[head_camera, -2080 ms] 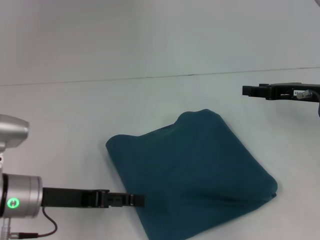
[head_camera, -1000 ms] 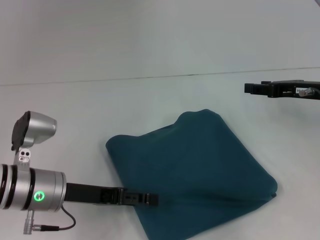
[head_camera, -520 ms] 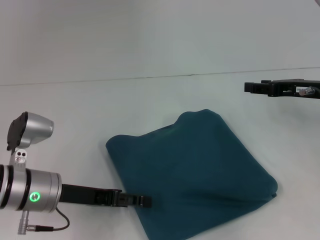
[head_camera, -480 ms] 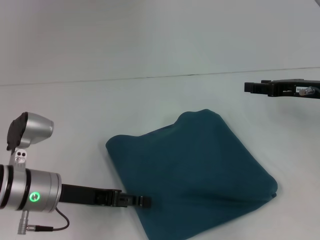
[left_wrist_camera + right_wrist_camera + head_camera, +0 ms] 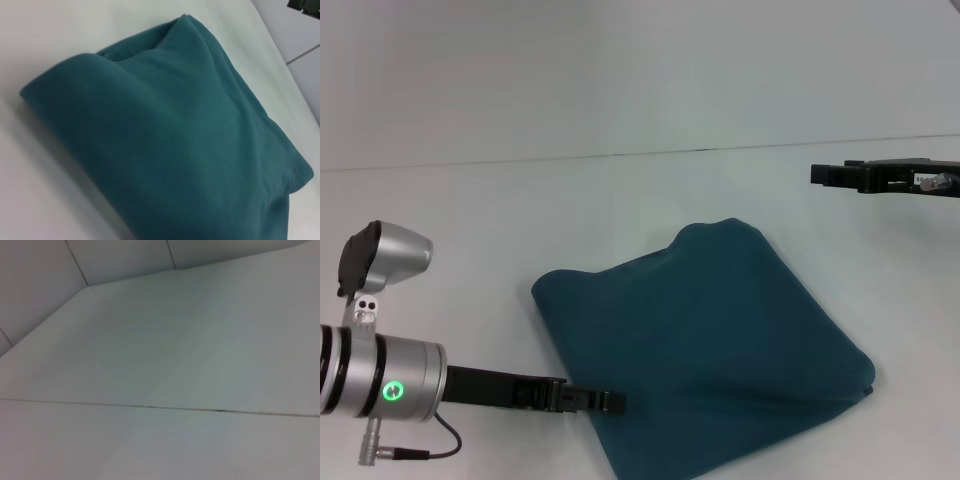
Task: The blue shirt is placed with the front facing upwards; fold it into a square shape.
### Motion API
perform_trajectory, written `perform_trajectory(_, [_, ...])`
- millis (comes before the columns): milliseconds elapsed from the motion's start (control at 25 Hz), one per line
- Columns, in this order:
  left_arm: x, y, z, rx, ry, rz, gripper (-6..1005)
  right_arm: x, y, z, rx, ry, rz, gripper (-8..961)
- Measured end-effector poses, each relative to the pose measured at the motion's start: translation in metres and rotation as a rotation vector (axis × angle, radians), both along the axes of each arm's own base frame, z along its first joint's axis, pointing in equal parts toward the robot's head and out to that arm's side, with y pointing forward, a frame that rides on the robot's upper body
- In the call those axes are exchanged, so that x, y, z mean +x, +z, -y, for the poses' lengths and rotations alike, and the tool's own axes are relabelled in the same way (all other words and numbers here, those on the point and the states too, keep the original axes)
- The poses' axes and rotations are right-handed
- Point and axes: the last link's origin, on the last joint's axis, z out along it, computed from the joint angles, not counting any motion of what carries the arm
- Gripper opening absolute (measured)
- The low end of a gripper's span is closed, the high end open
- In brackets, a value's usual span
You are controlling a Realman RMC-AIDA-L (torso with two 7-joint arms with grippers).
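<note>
The blue shirt (image 5: 710, 340) lies folded into a compact, roughly four-sided bundle on the white table (image 5: 470, 220), one corner pointing away from me. Only plain teal cloth shows; no lettering or neckline is visible. My left gripper (image 5: 615, 403) reaches in low from the near left, its tip at the shirt's near-left edge. The left wrist view is filled by the shirt (image 5: 165, 140), with rounded fold edges. My right gripper (image 5: 820, 175) hovers at the far right, well apart from the shirt.
A thin seam (image 5: 620, 155) runs across the table behind the shirt. The right wrist view shows only bare table, that seam (image 5: 150, 407) and the panels beyond the table's edge. The right gripper (image 5: 305, 6) peeks into a corner of the left wrist view.
The left arm pushed forward along the shirt's near-left edge, then drew back a little and is now edging forward again. The right arm shifted slightly up and to the right. The shirt has not moved.
</note>
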Motion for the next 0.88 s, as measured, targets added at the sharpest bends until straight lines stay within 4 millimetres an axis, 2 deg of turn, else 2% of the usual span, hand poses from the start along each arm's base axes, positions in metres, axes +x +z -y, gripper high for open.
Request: perform_trajectory(880, [0.0060, -0.0061, -0.0075, 0.021, -0.008, -0.008, 775, -0.0003, -0.0016, 0.0005, -0.003, -0.001, -0.004, 631])
